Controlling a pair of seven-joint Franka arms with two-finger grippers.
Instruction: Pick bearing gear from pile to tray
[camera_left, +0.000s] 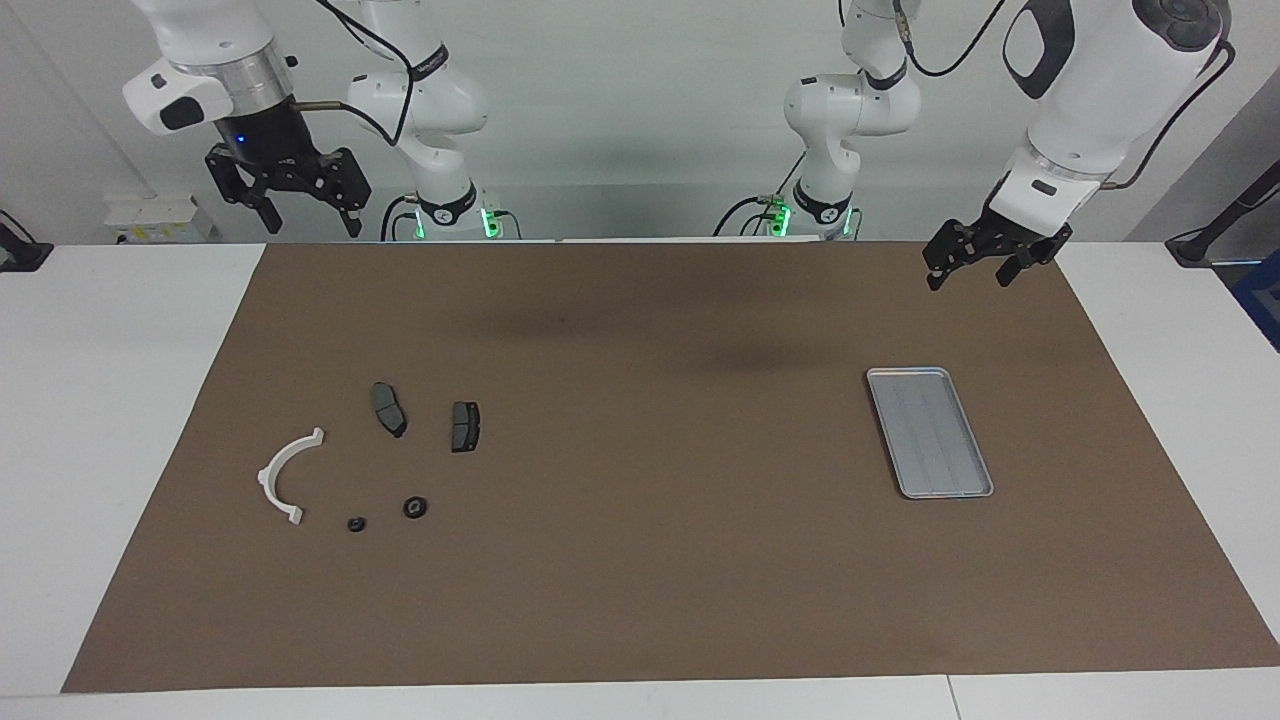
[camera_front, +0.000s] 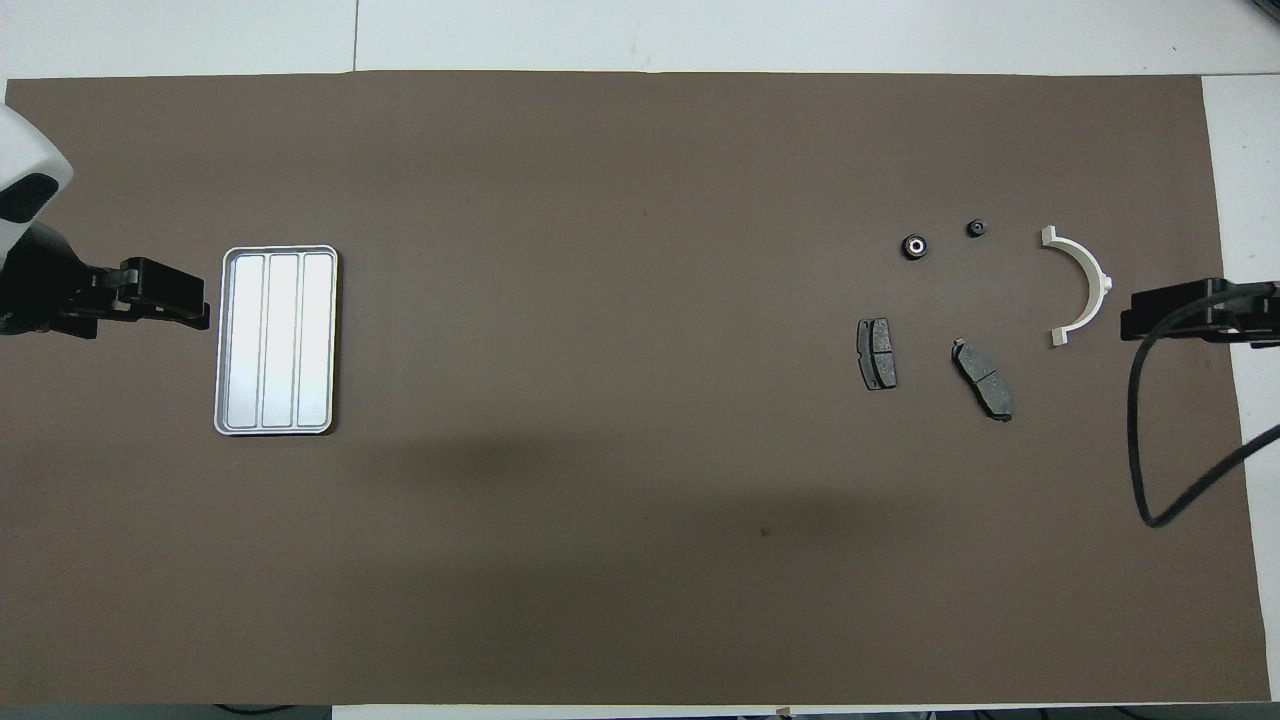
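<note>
Starting at the right arm's end: right gripper (camera_left: 310, 215) up in the air over the robots' edge of the brown mat (camera_left: 640, 600), fingers apart, holding nothing; probably about to reach down to the pile (camera_left: 370, 465) for a part.

Below, loose on the counter (camera_left: 100, 400), well spread so each part can be taken alone: white plastic arc (camera_left: 280, 480); small black round piece (camera_left: 356, 524); just beside it the bearing gear (camera_left: 416, 507), a larger black ring with a pale centre, lying flat, farther from the robots than the two dark grey pads (camera_left: 389, 408) (camera_left: 465, 426).

Well apart, toward the left arm's end: silver tray (camera_left: 930, 435), empty, open side up, ready to receive.

Over the mat's short edge past the tray: left gripper (camera_left: 968, 275), waiting with fingers apart, empty.
</note>
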